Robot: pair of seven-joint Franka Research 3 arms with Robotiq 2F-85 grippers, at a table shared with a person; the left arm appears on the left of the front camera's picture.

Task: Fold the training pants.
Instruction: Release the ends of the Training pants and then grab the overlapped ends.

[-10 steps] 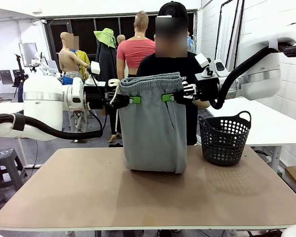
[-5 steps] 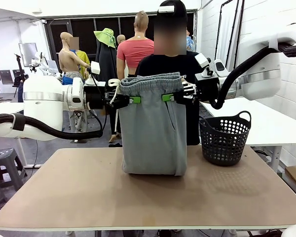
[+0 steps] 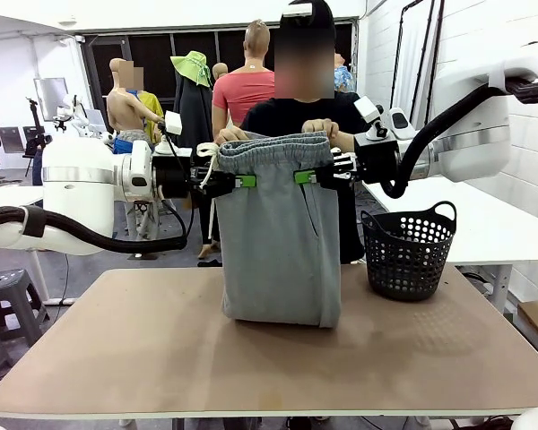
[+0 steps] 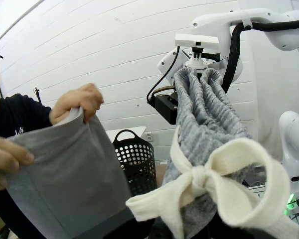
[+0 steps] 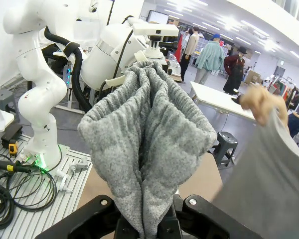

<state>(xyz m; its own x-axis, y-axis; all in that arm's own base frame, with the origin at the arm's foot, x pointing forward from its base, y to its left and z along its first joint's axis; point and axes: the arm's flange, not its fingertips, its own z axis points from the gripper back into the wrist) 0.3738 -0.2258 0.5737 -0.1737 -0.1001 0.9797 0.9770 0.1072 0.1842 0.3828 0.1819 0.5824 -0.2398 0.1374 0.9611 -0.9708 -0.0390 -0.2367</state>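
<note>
Training pants [image 3: 278, 237], one light grey pair, hung upright over the middle of the counter [image 3: 143, 358], with the gathered waistband stretched level between the two arms and the lower folded edge resting on the counter surface. The left end effector [image 3: 244, 182] was clamped on the waistband at the side carrying the white drawstring [image 4: 209, 181], which was tied in one bow. The right end effector [image 3: 304, 176] was clamped on the opposite side of the same waistband. Behind the garment, the person's two hands [image 3: 322, 129] held a second grey edge, apparently the leg ends, raised to waistband height. The garment therefore appeared doubled lengthwise, with the bend at the bottom. The step in hand was judged to be the first lengthwise fold, with leg ends brought up to meet the waistband. The next move would call for both arms and the person to lower the stacked layers flat onto the counter together, keeping the edges aligned and the tension even, before any release. Count: one pair of pants, one drawstring, two end effectors, two hands, one counter, and one black perforated basket [image 3: 408, 260], which stood on the counter just beside the garment, under the right arm.
</note>
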